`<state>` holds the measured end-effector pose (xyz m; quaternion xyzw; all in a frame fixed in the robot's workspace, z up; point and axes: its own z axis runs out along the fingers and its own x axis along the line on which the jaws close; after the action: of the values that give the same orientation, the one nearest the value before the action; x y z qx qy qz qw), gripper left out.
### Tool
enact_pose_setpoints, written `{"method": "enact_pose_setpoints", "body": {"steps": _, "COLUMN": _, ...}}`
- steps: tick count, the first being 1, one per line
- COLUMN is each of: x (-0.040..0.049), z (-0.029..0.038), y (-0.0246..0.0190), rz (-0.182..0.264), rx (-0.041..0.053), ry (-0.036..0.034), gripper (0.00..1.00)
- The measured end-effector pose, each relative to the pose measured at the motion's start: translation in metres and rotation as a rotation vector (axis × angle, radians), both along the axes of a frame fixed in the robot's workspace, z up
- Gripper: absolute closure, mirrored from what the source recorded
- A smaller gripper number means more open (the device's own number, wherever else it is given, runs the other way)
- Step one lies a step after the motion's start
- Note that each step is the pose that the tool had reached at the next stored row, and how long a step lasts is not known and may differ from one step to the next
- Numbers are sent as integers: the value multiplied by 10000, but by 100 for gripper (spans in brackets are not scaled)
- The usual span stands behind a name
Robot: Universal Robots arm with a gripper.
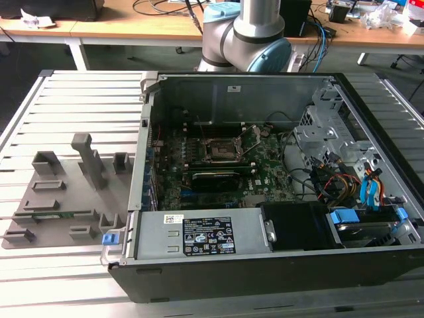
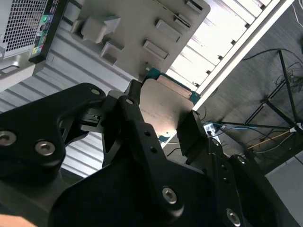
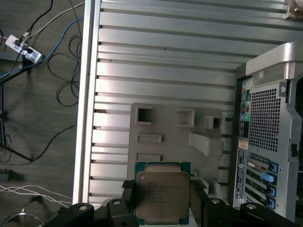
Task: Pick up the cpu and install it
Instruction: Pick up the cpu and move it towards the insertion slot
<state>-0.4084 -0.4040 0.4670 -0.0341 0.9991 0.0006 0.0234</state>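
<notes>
The cpu point(image 3: 162, 195), a thin square chip with a pale silver top and a green edge, sits between the two black fingers point(image 3: 127, 198) of my gripper point(image 3: 162, 204), which is shut on it. In the second wrist view the same cpu point(image 2: 165, 101) is clamped by its opposite edges in the gripper point(image 2: 163, 124). It hangs well above the grey plastic tray point(image 3: 165, 127) on the slatted table. The black motherboard socket point(image 1: 222, 151) with its metal frame raised lies inside the open computer case point(image 1: 278, 265).
The grey tray point(image 1: 59, 199) with its upright holders lies at the exterior view's left, beside the case. The arm's base point(image 1: 245, 36) stands behind the case. Cables and drive bays point(image 1: 351, 185) crowd the case's right side. Loose cables lie on the floor point(image 3: 38, 94) past the table edge.
</notes>
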Motion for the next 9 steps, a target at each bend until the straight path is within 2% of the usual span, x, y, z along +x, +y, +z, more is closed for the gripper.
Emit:
{"method": "enact_pose_setpoints", "body": {"steps": 2, "x": 10, "z": -1, "y": 42, "rz": 1, "rx": 3, "ry": 14, "gripper": 45}}
{"method": "enact_pose_setpoints", "body": {"steps": 4, "x": 55, "z": -12, "y": 80, "rz": 0, "rx": 1, "ry": 90, "gripper": 45}}
{"method": "enact_pose_setpoints", "body": {"steps": 9, "x": 62, "z": -15, "y": 82, "rz": 0, "rx": 0, "ry": 108, "gripper": 45}}
